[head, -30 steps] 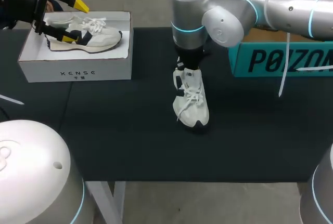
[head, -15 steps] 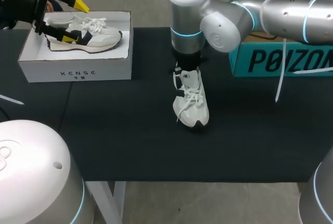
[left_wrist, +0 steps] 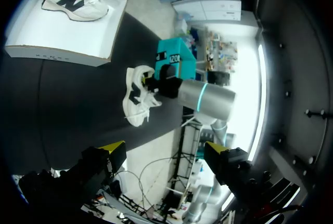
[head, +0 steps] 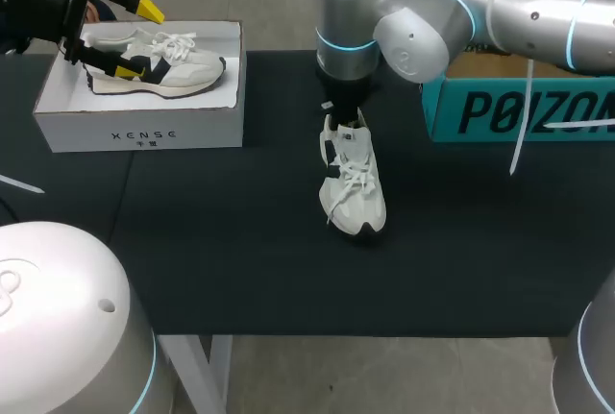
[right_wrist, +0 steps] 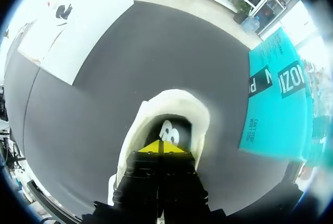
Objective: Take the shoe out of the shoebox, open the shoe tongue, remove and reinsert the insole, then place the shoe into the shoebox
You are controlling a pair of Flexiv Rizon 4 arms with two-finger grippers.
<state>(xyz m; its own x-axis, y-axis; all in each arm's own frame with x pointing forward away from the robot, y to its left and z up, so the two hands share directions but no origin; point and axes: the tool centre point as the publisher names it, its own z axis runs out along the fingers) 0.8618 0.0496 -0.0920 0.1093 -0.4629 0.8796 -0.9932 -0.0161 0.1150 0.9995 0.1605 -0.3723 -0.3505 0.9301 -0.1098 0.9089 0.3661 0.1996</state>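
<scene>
Right fingers (right_wrist: 155, 148): pressing tips together, holding nothing, hovering over shoe's (head: 354, 188) heel opening, frame centre.
Left fingers (head: 147, 9): gaping wide, empty, hanging over shoebox (head: 135, 131), upper left.

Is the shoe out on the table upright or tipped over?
Upright. The shoe rests on its sole, laces on top, its opening facing up toward the right gripper.

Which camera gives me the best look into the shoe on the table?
Right wrist view: it looks straight down into the opening of the shoe, with the shut jaws just over it. Head view shows laces and toe, but the right arm hides the opening. Left wrist view shows it small and far off.
</scene>
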